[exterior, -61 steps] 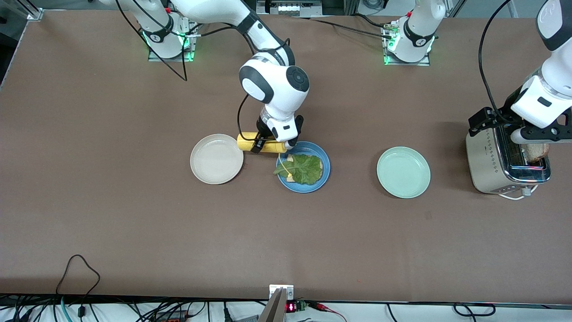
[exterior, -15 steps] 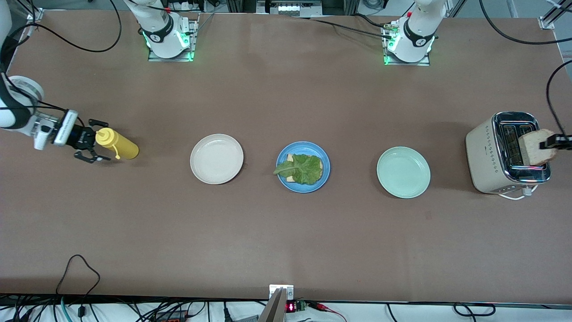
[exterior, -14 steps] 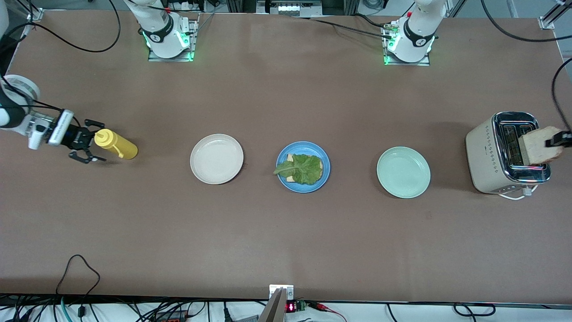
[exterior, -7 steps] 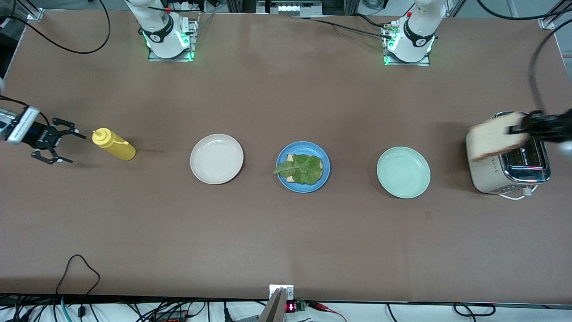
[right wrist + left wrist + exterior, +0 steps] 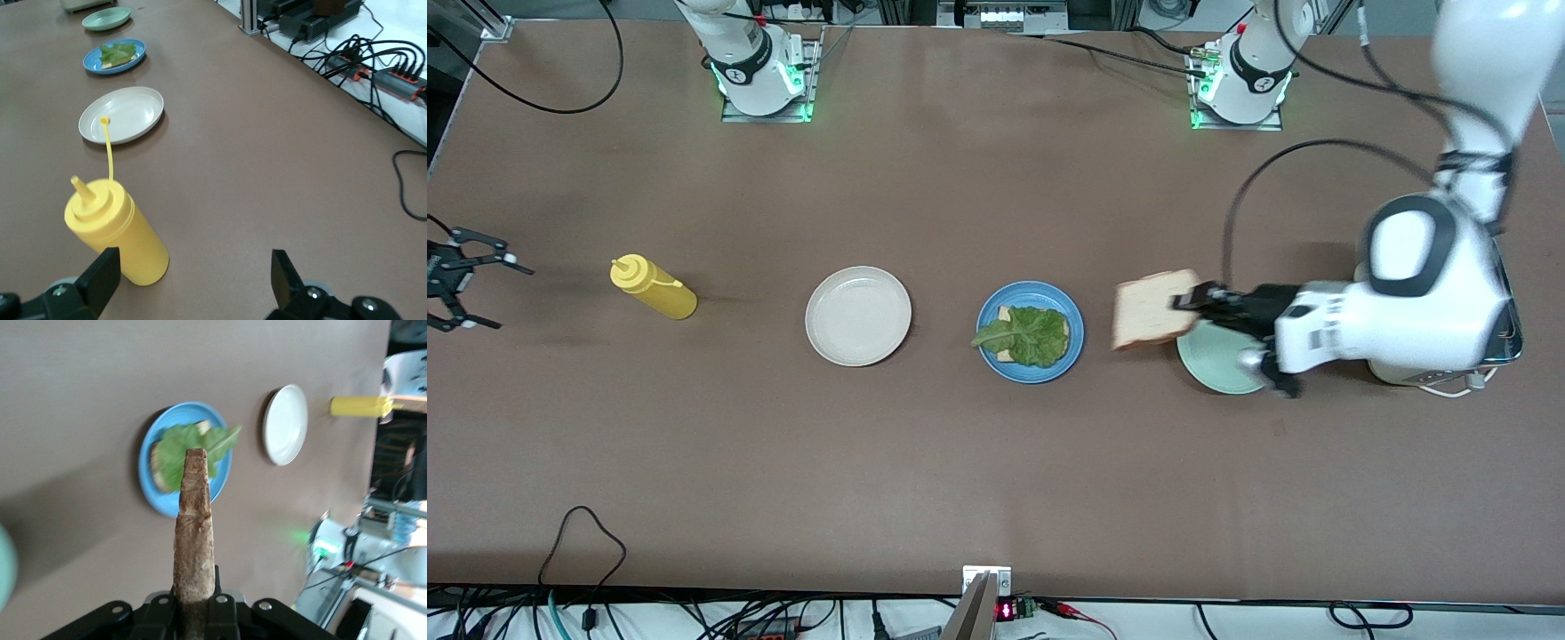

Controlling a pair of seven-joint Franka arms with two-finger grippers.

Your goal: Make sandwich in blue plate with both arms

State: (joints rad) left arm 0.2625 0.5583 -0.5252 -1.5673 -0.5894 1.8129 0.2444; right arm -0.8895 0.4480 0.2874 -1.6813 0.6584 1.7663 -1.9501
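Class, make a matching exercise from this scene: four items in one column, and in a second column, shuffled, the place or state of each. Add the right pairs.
Things
1. bread slice
2. lettuce leaf
3. yellow squeeze bottle
4. right gripper

Place or state
A. standing on the table, cap off, toward the right arm's end
B. jaws open, holding nothing
C. lying on the blue plate
D. clamped in the left gripper, in the air beside the blue plate

Pairs: 1-D, 2-C, 3-A, 4-B

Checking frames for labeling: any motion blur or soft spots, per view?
Front view: left arm and its bread slice smeared, table things sharp. Left wrist view: blue plate and background soft, bread edge clearer. Right wrist view: mustard bottle sharp.
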